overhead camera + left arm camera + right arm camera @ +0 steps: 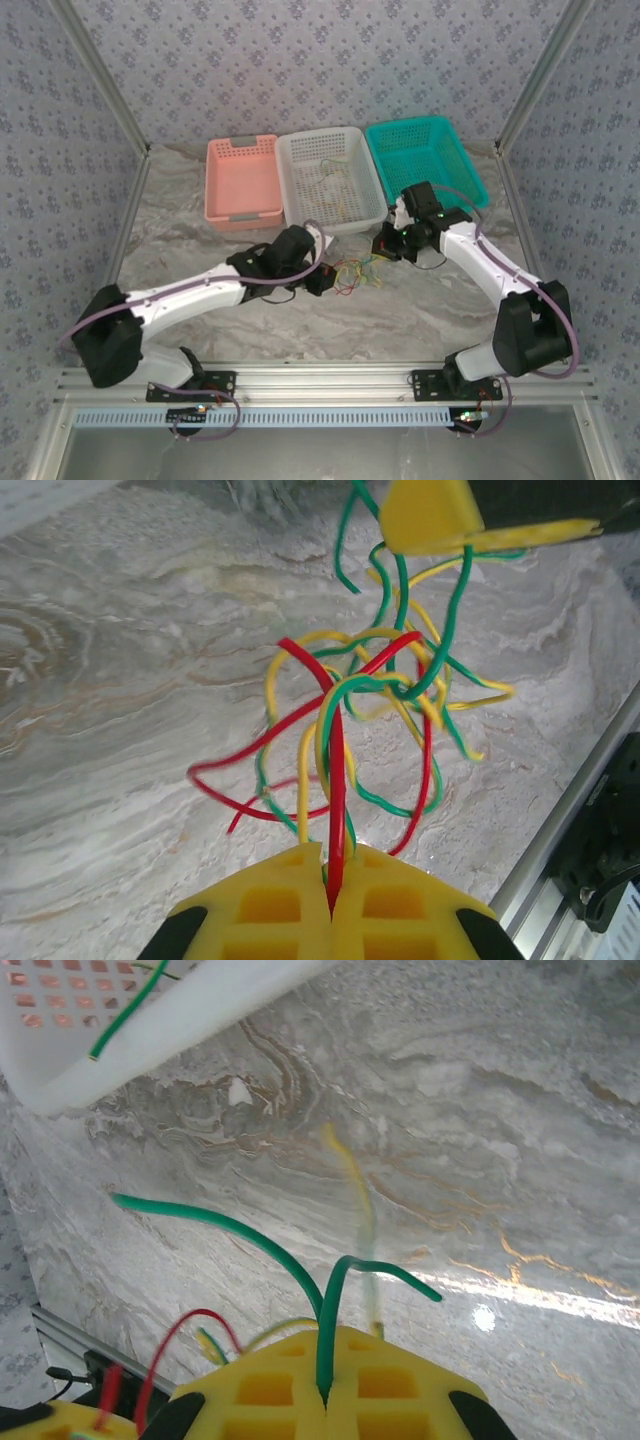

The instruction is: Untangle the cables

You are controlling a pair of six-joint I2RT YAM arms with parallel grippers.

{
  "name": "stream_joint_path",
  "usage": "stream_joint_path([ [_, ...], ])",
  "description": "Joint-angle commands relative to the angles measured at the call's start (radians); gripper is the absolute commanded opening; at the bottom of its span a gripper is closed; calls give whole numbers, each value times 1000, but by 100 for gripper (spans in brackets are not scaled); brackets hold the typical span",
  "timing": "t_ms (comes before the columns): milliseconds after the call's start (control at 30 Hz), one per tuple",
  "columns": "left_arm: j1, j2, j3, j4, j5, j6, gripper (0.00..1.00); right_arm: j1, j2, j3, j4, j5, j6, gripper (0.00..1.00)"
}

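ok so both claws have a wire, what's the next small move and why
Probably ease the claws slowly apart: the left claw is shut on a red cable, the right claw on a green cable, and the cables between them look tangled.

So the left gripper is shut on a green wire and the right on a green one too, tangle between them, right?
No: the left wrist view shows the left gripper shut on a red wire. The right gripper does hold a green wire, tangle between them.
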State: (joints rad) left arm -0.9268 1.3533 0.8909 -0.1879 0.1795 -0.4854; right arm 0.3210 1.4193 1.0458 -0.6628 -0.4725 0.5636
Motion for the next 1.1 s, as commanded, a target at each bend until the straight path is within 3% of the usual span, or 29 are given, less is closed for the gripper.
stream_joint_path([
  [0, 37, -110, -74, -77, -28, -45, 0, -63, -34, -17, -44, 100, -23, 0],
  [467, 264, -488, -270, -224, -89, -181, 0, -108, -97, -95, -68, 207, -13, 0],
  [733, 277, -525, -286, -285, -76, -195, 0, -96, -152, -120, -34, 150, -16, 0],
  [967, 277, -477, -314, -188, -92, -258, 0, 16, -206, -103, 34, 111, -23, 0],
  [1067, 276, -430, -292, -162, -104, -281, 25, 71, -203, -80, 57, 103, -38, 0],
])
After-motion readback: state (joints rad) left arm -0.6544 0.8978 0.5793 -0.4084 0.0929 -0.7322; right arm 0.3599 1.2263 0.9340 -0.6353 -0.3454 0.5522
